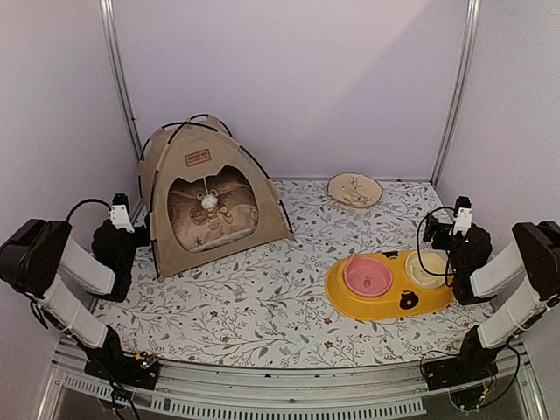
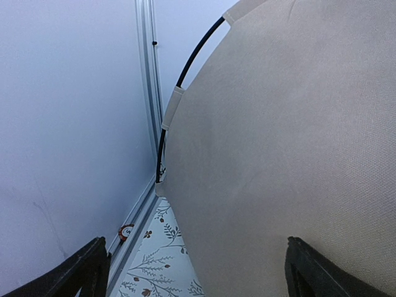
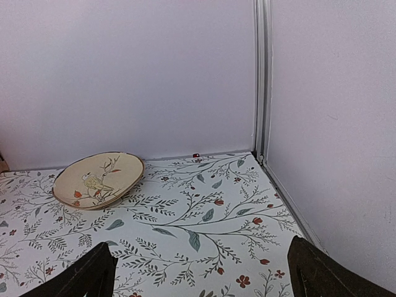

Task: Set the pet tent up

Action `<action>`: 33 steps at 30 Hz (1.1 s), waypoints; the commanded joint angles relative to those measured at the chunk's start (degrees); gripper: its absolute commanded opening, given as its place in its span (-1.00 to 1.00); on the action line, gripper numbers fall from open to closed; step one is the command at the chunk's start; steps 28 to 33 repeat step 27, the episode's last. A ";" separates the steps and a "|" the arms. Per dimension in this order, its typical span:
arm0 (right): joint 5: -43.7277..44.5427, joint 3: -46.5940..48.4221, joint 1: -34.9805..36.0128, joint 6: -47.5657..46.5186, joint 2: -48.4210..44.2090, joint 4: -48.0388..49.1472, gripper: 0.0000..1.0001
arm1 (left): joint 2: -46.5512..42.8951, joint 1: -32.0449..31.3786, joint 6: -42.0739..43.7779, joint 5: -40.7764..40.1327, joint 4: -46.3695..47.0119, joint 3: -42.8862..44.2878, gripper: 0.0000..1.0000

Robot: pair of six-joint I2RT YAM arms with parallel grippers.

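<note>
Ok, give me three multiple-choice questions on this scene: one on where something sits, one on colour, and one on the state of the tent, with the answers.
1. Relative to the pet tent, the bird-painted plate lies:
A. inside it
B. to its right, by the back wall
C. in front of it, at the near edge

2. The two bowls in the yellow feeder tray are:
A. pink and cream
B. both blue
C. green and black

3. The pet tent is:
A. folded flat
B. standing upright
C. tipped onto its roof

Answers:
1 B, the top view shows the plate near the back wall, apart from the tent.
2 A, a pink bowl and a cream bowl sit side by side in the tray.
3 B, a black pole arches along its taut side and the doorway faces forward.
</note>
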 commanded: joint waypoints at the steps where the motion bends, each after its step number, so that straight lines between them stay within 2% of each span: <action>1: -0.33 1.04 -0.18 -0.36 0.71 0.32 0.98 | 0.33 -0.52 0.67 0.18 0.26 -0.30 0.99; 33: -0.97 0.87 -0.14 -0.36 0.79 0.94 0.98 | 0.33 -0.47 0.70 0.18 0.26 -0.25 0.99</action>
